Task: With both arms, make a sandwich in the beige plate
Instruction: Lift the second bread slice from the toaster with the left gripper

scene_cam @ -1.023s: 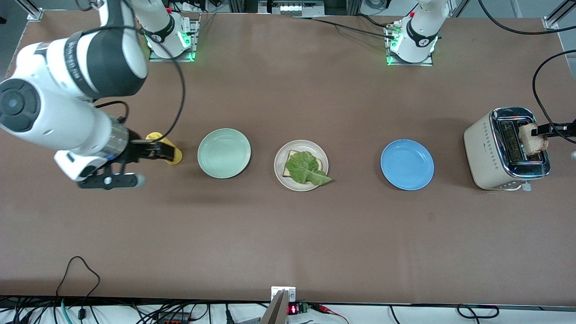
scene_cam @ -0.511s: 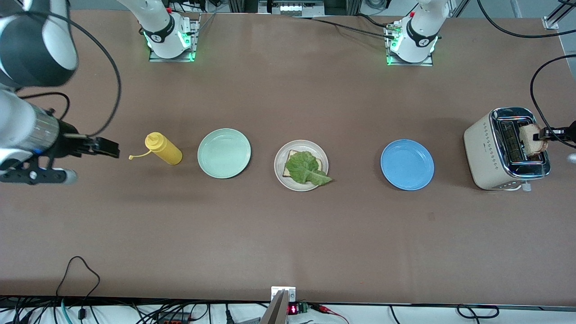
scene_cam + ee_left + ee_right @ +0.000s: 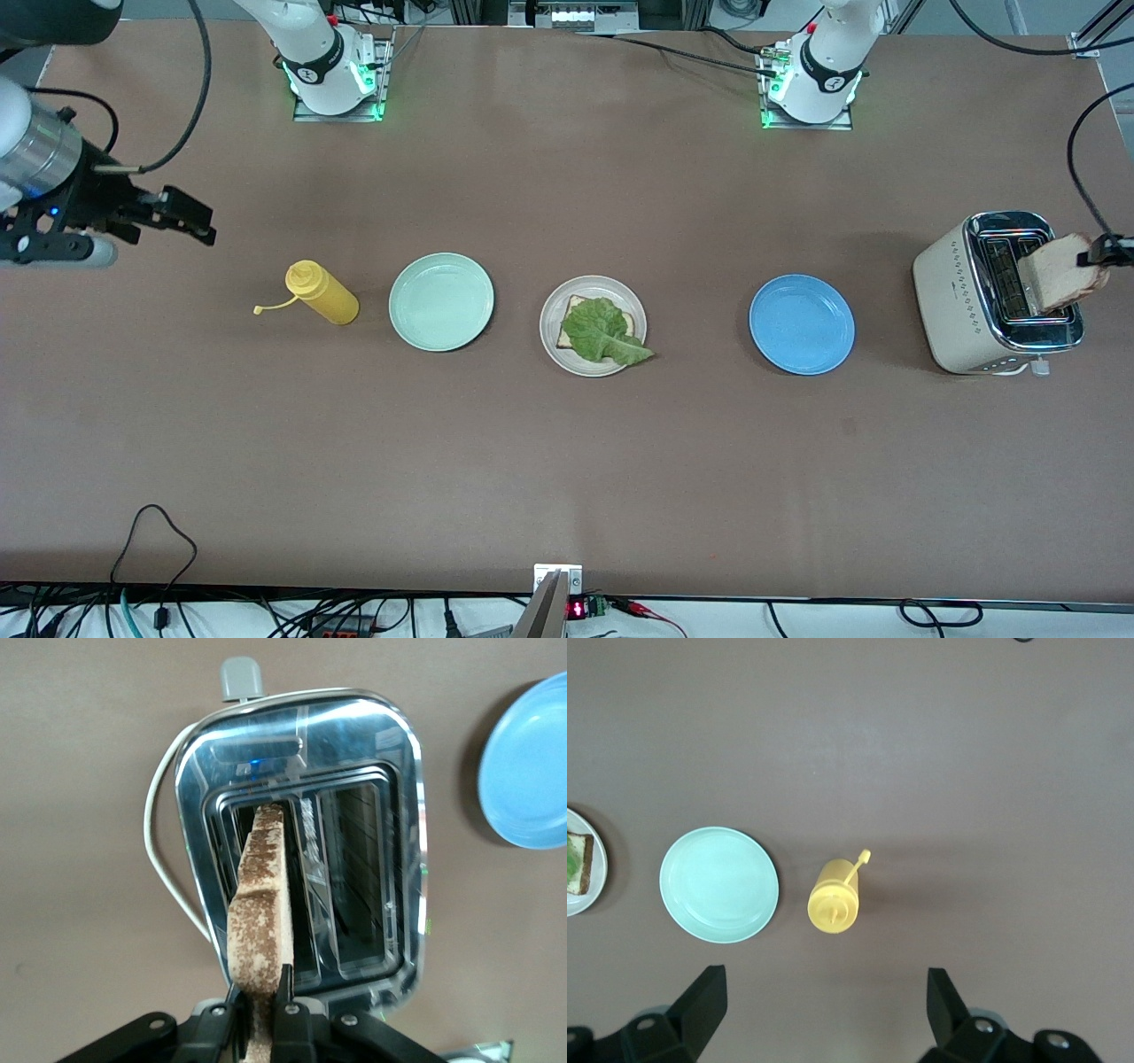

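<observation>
Holding toast: my left gripper [image 3: 259, 1008] is clamped on a browned bread slice [image 3: 1061, 272], gripped by its edge, up over the toaster [image 3: 961, 301] near the table edge at the left arm's end.
Toaster slots: in the left wrist view the slice [image 3: 259, 904] hangs edge-on above one slot, lower end looks right at the opening; can't tell if it's fully clear of it.
Right gripper: [image 3: 188, 215] is high over the table edge at the right arm's end, fingers [image 3: 702, 1001] spread wide, nothing in them. That arm is still drawing back up and away from the mustard bottle.
Beige plate: [image 3: 550, 344] mid-table, roughly centred between the two ends.
Sandwich so far: one bread slice [image 3: 569, 330] flat on the plate with a lettuce leaf [image 3: 604, 332] on top, leaf tip poking over the rim toward the front camera. No top slice on it yet.
Mint green plate: [image 3: 441, 301] just beside the beige one, toward the right arm's end.
Blue plate: [image 3: 802, 323] between the beige plate and the toaster.
Mustard bottle: yellow bottle [image 3: 321, 292] beside the mint plate, cap dangling on its strap.
</observation>
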Robot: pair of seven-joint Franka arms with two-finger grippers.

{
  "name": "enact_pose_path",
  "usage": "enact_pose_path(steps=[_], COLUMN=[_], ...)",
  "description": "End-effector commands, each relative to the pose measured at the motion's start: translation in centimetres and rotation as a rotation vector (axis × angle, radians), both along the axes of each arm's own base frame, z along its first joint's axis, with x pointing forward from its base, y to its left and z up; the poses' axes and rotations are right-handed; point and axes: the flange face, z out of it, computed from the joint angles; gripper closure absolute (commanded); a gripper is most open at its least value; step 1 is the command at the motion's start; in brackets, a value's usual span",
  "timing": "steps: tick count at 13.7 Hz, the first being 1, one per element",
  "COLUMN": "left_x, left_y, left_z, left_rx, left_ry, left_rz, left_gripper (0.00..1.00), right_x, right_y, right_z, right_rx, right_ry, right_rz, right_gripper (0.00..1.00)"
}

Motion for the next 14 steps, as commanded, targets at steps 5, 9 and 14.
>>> enact_pose_path(steps=[5, 9, 14], left_x=[0.7, 2.8, 6.0], left_y=[-5.9, -15.4, -30.6], left_z=[12.7, 12.1, 7.2], left_rx=[-0.023, -0.090, -0.207], left_ry=[0.017, 0.090, 0.158], left_rz=[-0.105, -0.280, -0.448], left_gripper=[0.99, 0.99, 0.99], right_x=[-2.7, -2.7, -2.6], right_y=[-0.2, -1.6, -2.4], right_z=[0.8, 1.2, 1.1], right_rx=[-0.018, -0.022, -0.023], right_ry=[-0.028, -0.039, -0.040], right_rz=[-0.013, -0.022, -0.034], right_gripper=[0.00, 0.00, 0.00])
